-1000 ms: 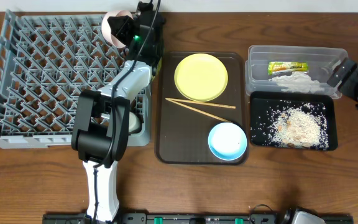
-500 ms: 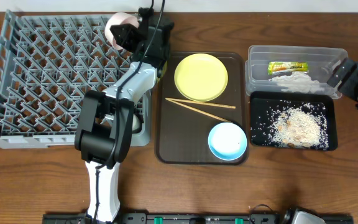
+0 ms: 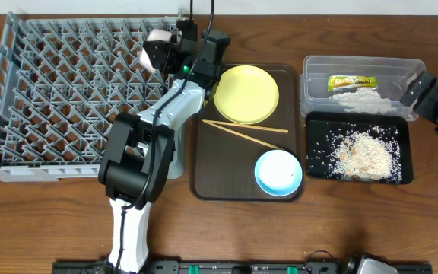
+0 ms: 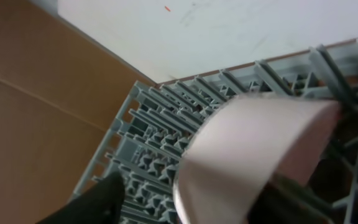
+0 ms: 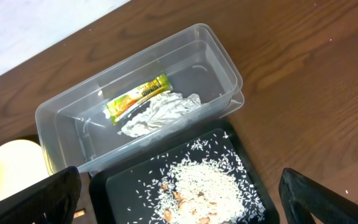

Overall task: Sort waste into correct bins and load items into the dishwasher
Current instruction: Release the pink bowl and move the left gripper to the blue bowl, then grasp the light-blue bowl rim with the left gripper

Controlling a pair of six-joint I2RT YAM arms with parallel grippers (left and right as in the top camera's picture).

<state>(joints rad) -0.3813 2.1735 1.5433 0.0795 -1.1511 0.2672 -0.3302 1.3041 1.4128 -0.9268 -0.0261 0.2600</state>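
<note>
Your white bowl (image 3: 157, 47) lies tilted on the pegs at the far right corner of the rack (image 3: 52, 91), pale and rounded. The left gripper (image 3: 175, 52) sits just right of it. A second ago the bowl was further left, at the rack's far edge. Bowl and gripper have since shifted right and nearer, and the arm now runs beside the plate (image 3: 245, 93).

In the wrist view the bowl (image 4: 253, 155) is blurred and fills much of the frame. One dark finger (image 4: 101, 199) shows at lower left, with rack between it and the bowl. The other finger is hidden, so you cannot tell whether the jaws grip the bowl.

The right gripper (image 5: 179, 199) hangs unmoved over the tub (image 5: 55, 124) and black tray (image 5: 120, 193), its jaws wide with nothing held. Wrapper (image 5: 137, 96) and tissue (image 5: 160, 112) lie in the tub, rice (image 5: 204, 186) in the tray.
</note>
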